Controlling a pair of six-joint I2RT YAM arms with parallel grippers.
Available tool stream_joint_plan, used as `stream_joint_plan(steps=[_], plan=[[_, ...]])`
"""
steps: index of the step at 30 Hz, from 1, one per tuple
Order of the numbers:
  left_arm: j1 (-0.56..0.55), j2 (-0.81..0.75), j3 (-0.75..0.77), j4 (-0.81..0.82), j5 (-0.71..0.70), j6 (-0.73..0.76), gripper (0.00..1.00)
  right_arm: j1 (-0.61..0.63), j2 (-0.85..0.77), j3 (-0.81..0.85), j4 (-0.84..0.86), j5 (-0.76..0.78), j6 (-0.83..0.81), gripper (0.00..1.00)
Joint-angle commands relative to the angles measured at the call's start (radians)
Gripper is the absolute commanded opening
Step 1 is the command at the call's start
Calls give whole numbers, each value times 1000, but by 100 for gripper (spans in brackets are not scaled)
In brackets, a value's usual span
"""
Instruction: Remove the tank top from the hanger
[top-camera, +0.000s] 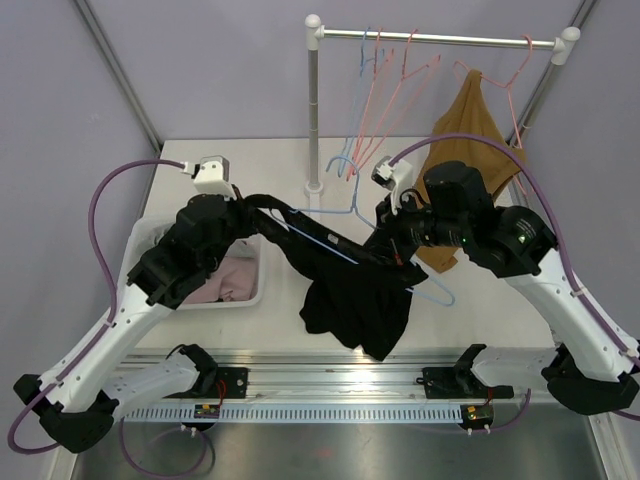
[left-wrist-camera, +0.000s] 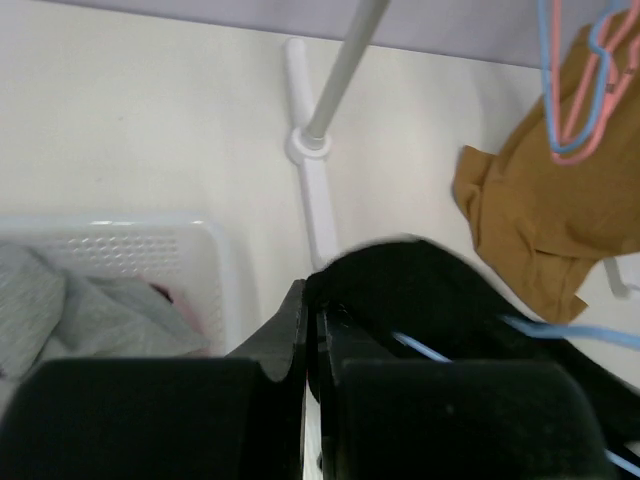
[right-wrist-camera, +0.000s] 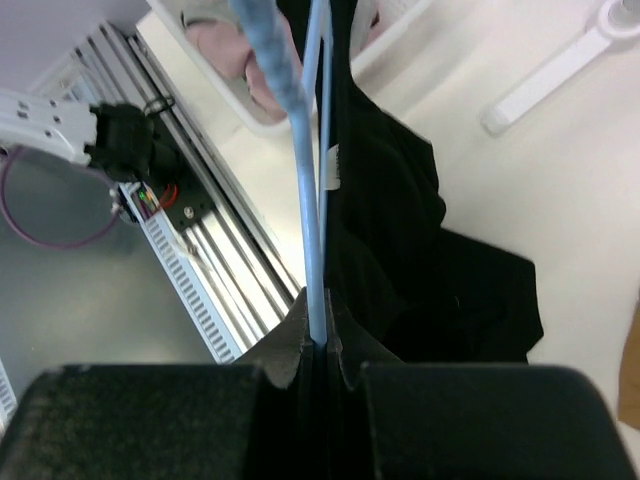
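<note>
Overhead view: black tank top (top-camera: 350, 300) hung above the table (top-camera: 500, 300), draped on a light blue hanger (top-camera: 325, 245) between the two arms. Its lower folds sagged near the table's near edge; contact with the surface could not be told.

Left gripper (left-wrist-camera: 310, 335): jaws pressed together on the tank top's upper strap end. Black pads against black cloth made the pinch itself hard to make out. Its wrist body filled the bottom of its own view.

Right gripper (right-wrist-camera: 320, 345): jaws clamped on the hanger wire, which ran up from the fingertips. In the overhead view the arm hid this grip, but the hanger's hook was seen.

White basket (top-camera: 150, 235) at the table's left held pale clothes, partly covered by the left arm.

Rack (top-camera: 440, 38) at the back: a mustard garment (top-camera: 470, 120) on a pink hanger, its lower part behind the right arm. Several bare hangers overlapped beside it; count unclear.
</note>
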Motion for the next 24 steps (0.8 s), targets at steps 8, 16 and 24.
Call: stream_joint_plan(steps=[8,16,24], plan=[[19,6,20,-22,-58,-19,0,8,-219,-140,101,-58,-30,0],[57,75,47,-28,14,-44,0,10,-337,-204,110,-149,-127,0],[-25,-7,-216,284,591,-71,0,8,-544,-595,1110,107,34,0]])
